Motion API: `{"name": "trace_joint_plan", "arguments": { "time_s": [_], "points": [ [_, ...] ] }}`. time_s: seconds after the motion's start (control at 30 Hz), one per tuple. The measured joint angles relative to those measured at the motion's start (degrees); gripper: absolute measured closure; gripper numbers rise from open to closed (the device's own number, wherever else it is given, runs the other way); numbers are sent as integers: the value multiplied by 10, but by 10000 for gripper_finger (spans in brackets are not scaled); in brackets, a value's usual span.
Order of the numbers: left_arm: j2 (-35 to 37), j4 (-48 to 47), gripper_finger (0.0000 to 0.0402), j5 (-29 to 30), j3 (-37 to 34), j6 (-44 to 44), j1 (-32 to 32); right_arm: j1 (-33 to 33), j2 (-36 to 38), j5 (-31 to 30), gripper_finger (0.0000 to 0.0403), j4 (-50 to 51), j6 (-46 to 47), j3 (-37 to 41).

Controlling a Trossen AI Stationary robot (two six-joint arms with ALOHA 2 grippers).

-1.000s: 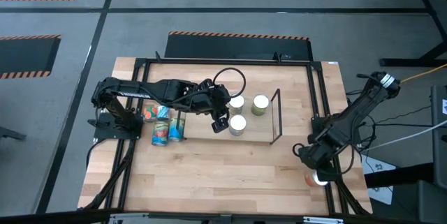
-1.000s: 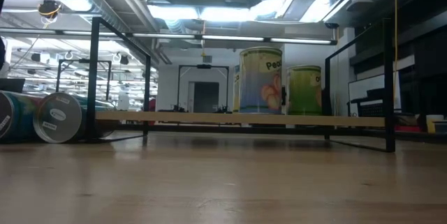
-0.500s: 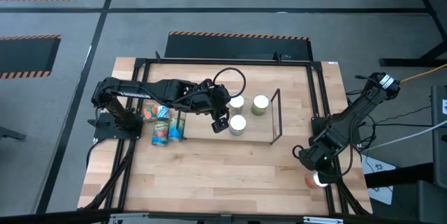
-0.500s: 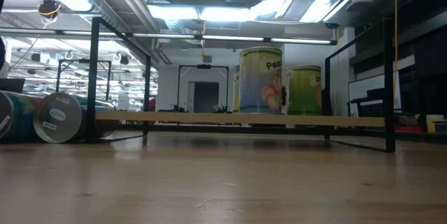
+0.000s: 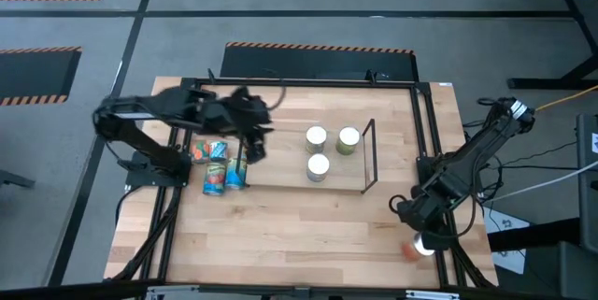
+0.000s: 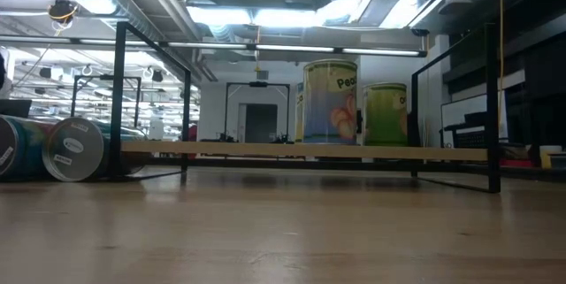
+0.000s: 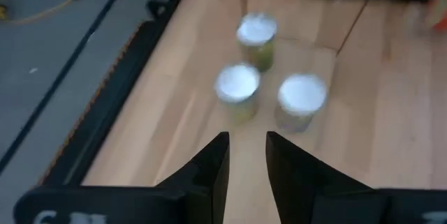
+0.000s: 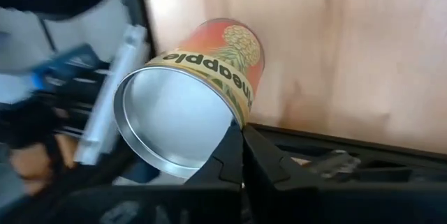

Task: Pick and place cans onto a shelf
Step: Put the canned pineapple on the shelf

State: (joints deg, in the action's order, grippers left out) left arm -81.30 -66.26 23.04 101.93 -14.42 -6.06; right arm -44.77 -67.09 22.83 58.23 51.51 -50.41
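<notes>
Three cans [image 5: 317,137] stand on the shelf [image 5: 368,155] at frame centre. At lower right, the right claw [image 5: 418,240] is closed empty beside a tipped pineapple can [image 8: 199,88]; it should reopen and straddle it squarely. The left claw [image 7: 246,155], narrowly parted, holds nothing.

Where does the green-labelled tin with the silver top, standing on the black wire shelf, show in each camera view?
High view: the green-labelled tin is the rightmost of three upright tins, right of centre.
Low view: right of centre, partly behind its neighbour.
Left wrist view: the farthest of three tins.
Right wrist view: not in it.
Shared landmark: the peach-labelled can beside it.
</notes>
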Motion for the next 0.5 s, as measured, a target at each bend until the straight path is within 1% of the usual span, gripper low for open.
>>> {"name": "trace_joint_plan", "arguments": {
  "time_s": [0.1, 0.17, 0.23, 0.3, 0.4, 0.43, 0.5],
  "points": [
    [50, -11, 314, 17, -37, 0, -3, 0, 0, 1, 401, 1, 34, -28],
    [88, 1, 314, 20, -79, 0, -7, 1, 0, 0, 401, 0, 58, -48],
    [131, 17, 314, 20, -139, -5, -7, 7, 0, -6, 401, 4, 79, -71],
    [169, 68, 314, 20, -203, -17, -7, 17, 0, -16, 402, 5, 97, -96],
    [225, 135, 314, 7, -294, -16, -7, 38, 0, -42, 402, 9, 98, -139],
    [241, 161, 314, -2, -318, -15, -7, 47, 0, -52, 402, 10, 97, -154],
    [267, 182, 314, -14, -362, -15, -7, 67, 0, -73, 402, 15, 96, -182]
  ]
}}
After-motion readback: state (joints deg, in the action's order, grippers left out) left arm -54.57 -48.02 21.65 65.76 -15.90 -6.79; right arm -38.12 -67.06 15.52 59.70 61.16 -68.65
